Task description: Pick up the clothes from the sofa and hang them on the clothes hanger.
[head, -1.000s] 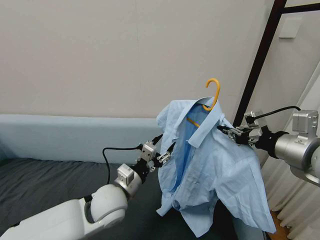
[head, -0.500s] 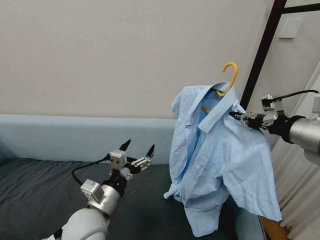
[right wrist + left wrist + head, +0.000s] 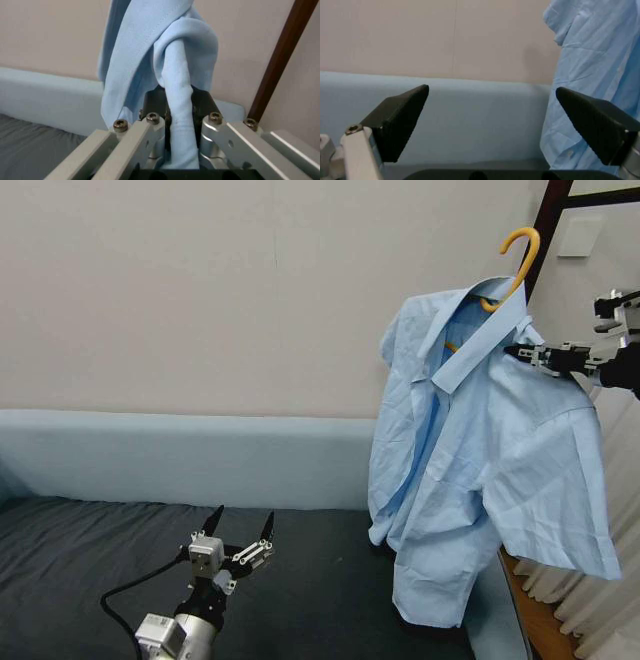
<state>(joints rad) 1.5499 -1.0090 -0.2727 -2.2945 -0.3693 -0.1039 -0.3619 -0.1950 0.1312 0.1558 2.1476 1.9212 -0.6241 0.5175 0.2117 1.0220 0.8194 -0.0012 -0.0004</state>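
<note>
Right gripper [image 3: 517,351] clamps the blue shirt [image 3: 480,470] aloft; left gripper [image 3: 242,522] gapes above the sofa [image 3: 90,570].

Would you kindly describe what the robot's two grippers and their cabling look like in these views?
The left gripper has a silver metal frame, two black wedge-shaped fingers and a black cable looping from its wrist. The right gripper has bare silver linkage bars with hex screws and black pads.
</note>
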